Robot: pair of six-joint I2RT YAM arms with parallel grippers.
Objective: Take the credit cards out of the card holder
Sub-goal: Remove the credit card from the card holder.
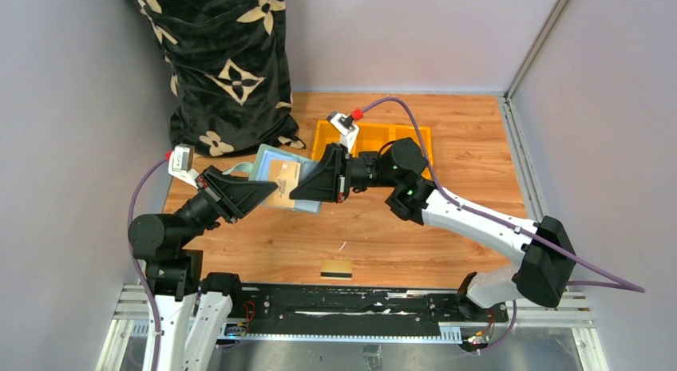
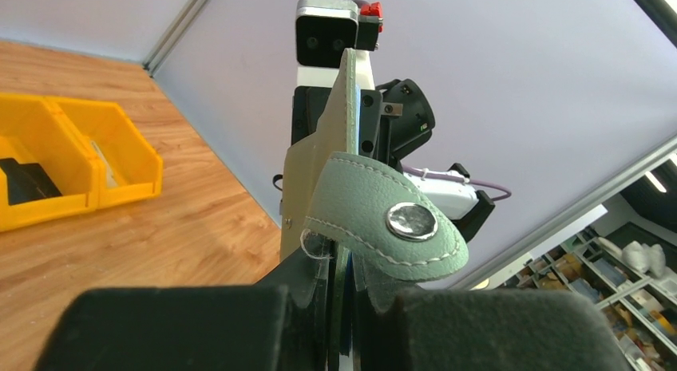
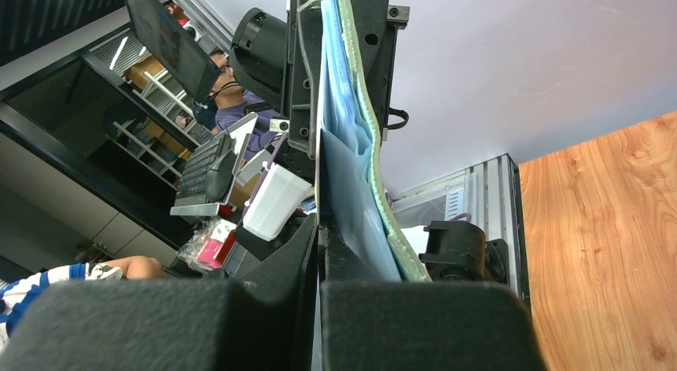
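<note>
The sage-green card holder [image 1: 270,158] is held open above the table, pale blue-grey inside up. My left gripper [image 1: 255,192] is shut on its left edge. In the left wrist view the holder's green flap with the snap stud [image 2: 383,219] stands just past my shut left gripper [image 2: 343,323]. An orange-tan card [image 1: 284,184] sticks out of the holder to the right. My right gripper [image 1: 303,189] is shut on that card's end. In the right wrist view the holder's blue pockets [image 3: 351,155] lie beside my right gripper [image 3: 319,267]. A yellow-gold card with a black stripe [image 1: 337,269] lies on the table near the front edge.
A yellow three-part bin [image 1: 375,134] stands just behind the right gripper; it also shows in the left wrist view [image 2: 80,148]. A black bag with a cream flower print [image 1: 223,60] stands at the back left. Grey walls close in the wooden table [image 1: 447,227].
</note>
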